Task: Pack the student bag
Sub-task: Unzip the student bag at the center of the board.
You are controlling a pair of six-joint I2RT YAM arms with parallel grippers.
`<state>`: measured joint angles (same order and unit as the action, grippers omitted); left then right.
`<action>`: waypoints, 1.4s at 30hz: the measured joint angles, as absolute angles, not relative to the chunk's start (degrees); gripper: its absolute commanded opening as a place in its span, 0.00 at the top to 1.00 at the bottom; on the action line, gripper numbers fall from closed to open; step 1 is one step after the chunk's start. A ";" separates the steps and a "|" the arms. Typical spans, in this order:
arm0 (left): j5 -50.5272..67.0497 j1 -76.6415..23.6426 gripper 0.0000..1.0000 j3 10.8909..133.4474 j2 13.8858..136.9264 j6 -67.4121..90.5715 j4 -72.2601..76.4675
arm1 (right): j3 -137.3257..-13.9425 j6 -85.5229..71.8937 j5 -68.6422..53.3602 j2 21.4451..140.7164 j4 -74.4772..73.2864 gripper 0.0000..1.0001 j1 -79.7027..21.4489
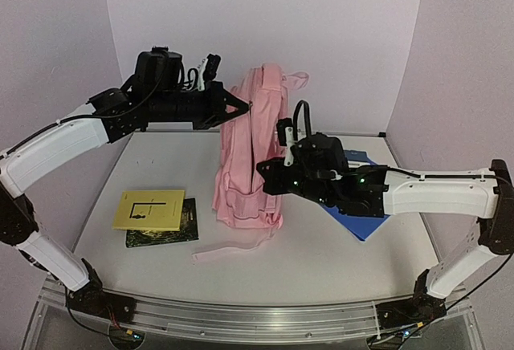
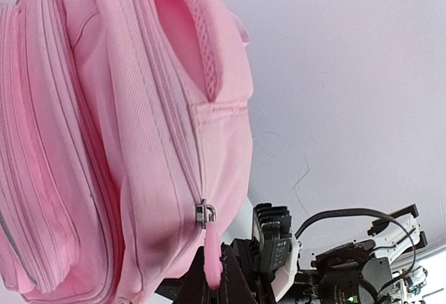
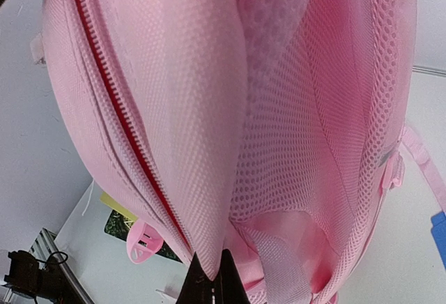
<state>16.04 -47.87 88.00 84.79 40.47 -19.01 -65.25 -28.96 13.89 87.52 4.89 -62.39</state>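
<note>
Student bag (image 1: 249, 145): stands upright at the centre of the tabletop (image 1: 161, 161), one loose strap (image 1: 233, 250) trailing on the surface in front of it.
Left hand (image 2: 211, 279): at the bag's upper left side, fingers pressed together on the pink zip pull tab (image 2: 211, 252) that hangs from the metal slider (image 2: 205, 215).
Right hand (image 3: 210, 277): at the bag's right side, at mid-height on the smooth fabric beside the main zip. Its fingers appear pinched on a fabric seam of the bag, though the contact sits at the edge of the wrist view.
Main zip (image 3: 115, 119): red-pink lining shows along the teeth in the right wrist view.
Yellow booklet (image 1: 148, 208): flat on the tabletop left of the bag, overlapping a dark green book (image 1: 177, 228).
Blue folder (image 1: 357, 223): flat on the tabletop right of the bag, partly under the right arm.
</note>
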 measured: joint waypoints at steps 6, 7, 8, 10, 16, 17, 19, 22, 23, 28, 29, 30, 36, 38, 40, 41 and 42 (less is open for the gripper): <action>18.02 -45.45 1.00 94.31 88.32 38.44 -21.05 | -63.92 -27.84 13.37 86.39 4.94 1.00 -62.75; 18.23 -44.85 1.00 96.17 89.36 37.78 -21.57 | -63.67 -27.50 13.27 86.17 5.00 1.00 -62.81; 18.46 -44.20 1.00 98.08 90.40 37.16 -22.17 | -63.43 -27.18 13.16 85.92 5.06 1.00 -62.88; 19.23 -42.95 1.00 101.34 92.27 36.12 -23.31 | -62.90 -26.60 12.76 85.24 5.06 1.00 -63.01; 22.68 -39.65 1.00 108.97 97.98 35.10 -24.20 | -61.61 -24.68 10.99 83.49 4.66 1.00 -63.89; 23.07 -39.14 1.00 109.88 98.78 35.05 -24.23 | -61.58 -24.41 10.67 83.32 4.55 1.00 -64.09; 24.18 -38.07 1.00 112.32 100.80 35.02 -24.09 | -61.46 -23.96 10.08 83.20 4.35 1.00 -64.61; 25.16 -36.59 1.00 114.55 103.11 35.31 -23.23 | -61.45 -23.77 9.77 83.08 4.06 1.00 -65.30; 25.42 -36.08 1.00 114.91 103.69 35.56 -22.75 | -61.45 -23.77 9.76 83.03 3.87 1.00 -65.59; 27.65 -34.22 1.00 115.39 105.41 36.99 -20.22 | -61.25 -26.46 10.71 81.16 1.86 0.73 -66.41; 28.15 -33.92 1.00 115.38 105.57 37.29 -19.66 | -61.25 -27.07 10.99 80.48 1.32 0.70 -66.85; 28.68 -33.62 1.00 115.36 105.72 37.57 -19.12 | -61.25 -27.67 11.27 79.81 0.82 0.62 -67.26; 32.37 -32.82 1.00 109.62 104.94 39.14 -12.25 | -67.42 -34.01 18.01 78.34 -4.70 0.44 -68.18; 32.78 -32.84 1.00 107.63 104.19 39.49 -10.65 | -71.19 -35.48 21.10 78.68 -6.67 0.43 -68.14; 32.93 -32.84 1.00 106.58 103.55 40.02 -9.59 | -75.58 -36.34 23.99 79.90 -8.54 0.43 -67.89; 32.98 -32.84 1.00 106.30 103.32 40.35 -9.20 | -78.05 -36.67 25.07 80.92 -9.38 0.43 -67.51; 33.01 -32.84 1.00 106.10 103.16 40.51 -8.90 | -80.20 -36.91 25.87 82.01 -10.12 0.42 -67.16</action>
